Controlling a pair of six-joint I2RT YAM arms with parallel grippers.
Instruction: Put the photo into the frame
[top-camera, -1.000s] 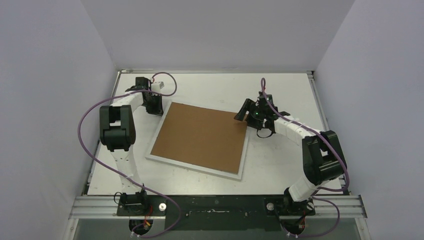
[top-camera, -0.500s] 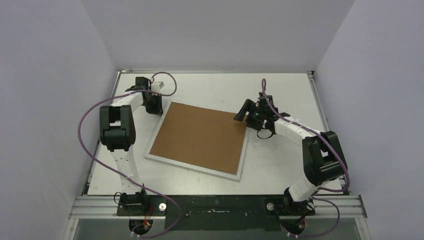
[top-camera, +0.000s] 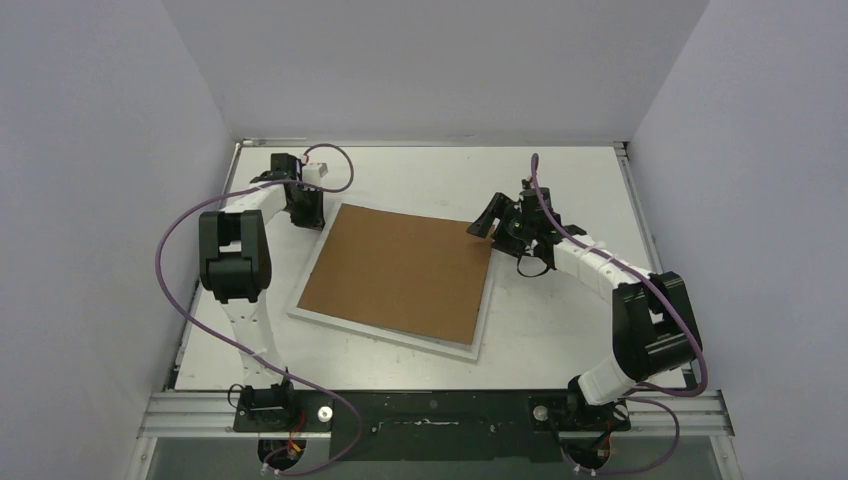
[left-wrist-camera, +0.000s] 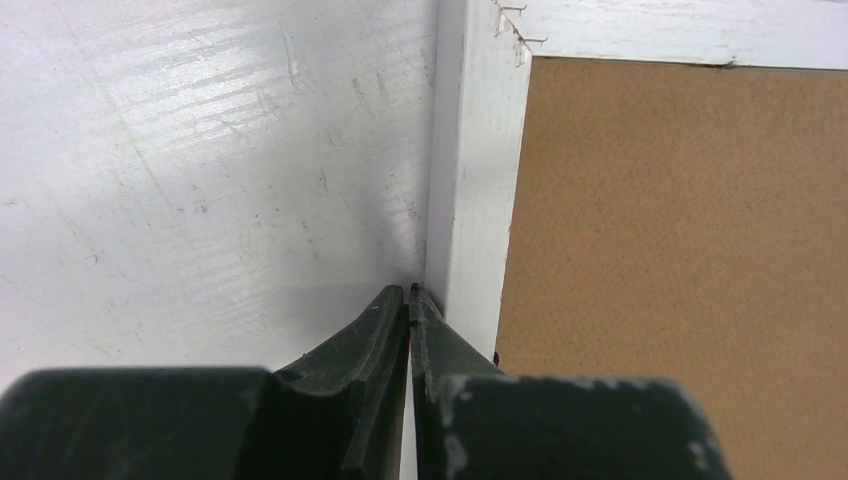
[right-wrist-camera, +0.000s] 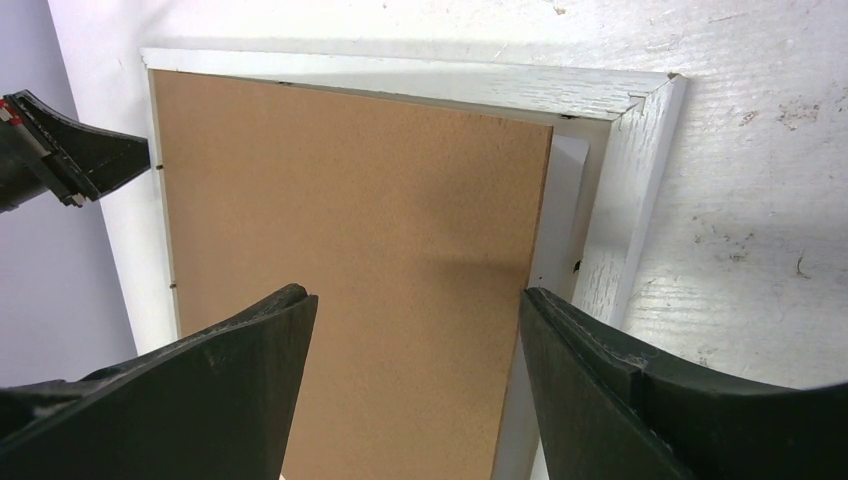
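I found the frame (top-camera: 385, 336) flat on the worktop (top-camera: 430, 175) with the brown backing board (top-camera: 400, 272) lying in it. The photo was not visible, so I judged it sat beneath the board. My left tool (left-wrist-camera: 410, 292) was closed on nothing, its tips against the frame's outer edge. My right tool (right-wrist-camera: 415, 300) hung open over a corner where the board left a gap, as it was being lifted out of the frame.
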